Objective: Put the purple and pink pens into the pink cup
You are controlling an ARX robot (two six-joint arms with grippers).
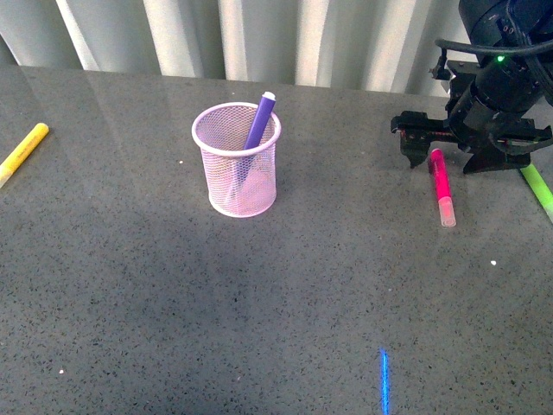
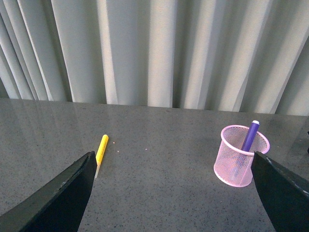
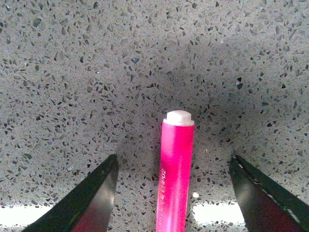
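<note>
1. We are seeing the pale pink round wire-mesh cup (image 1: 244, 186) standing upright on the grey speckled stone tabletop (image 1: 259, 311), left of centre in the upper half of the front view.
2. We are finding the purple-barrelled marker pen (image 1: 259, 121) inside this cup, leaning on the rim with its white tip poking above it.
3. We are locating the magenta-pink marker pen (image 1: 441, 183) lying flat at the upper right of the front view, well apart from the cup.
4. The right gripper (image 1: 443, 157) is sitting over that pen's upper end. The right wrist view is showing its fingers apart, one on each side of the barrel, with tabletop visible in both gaps.
5. The left gripper (image 2: 172, 162) is showing spread fingers with nothing between them.
6. A yellow marker (image 1: 24, 149) is lying at the left edge and a green marker (image 1: 537, 190) at the right edge.
</note>
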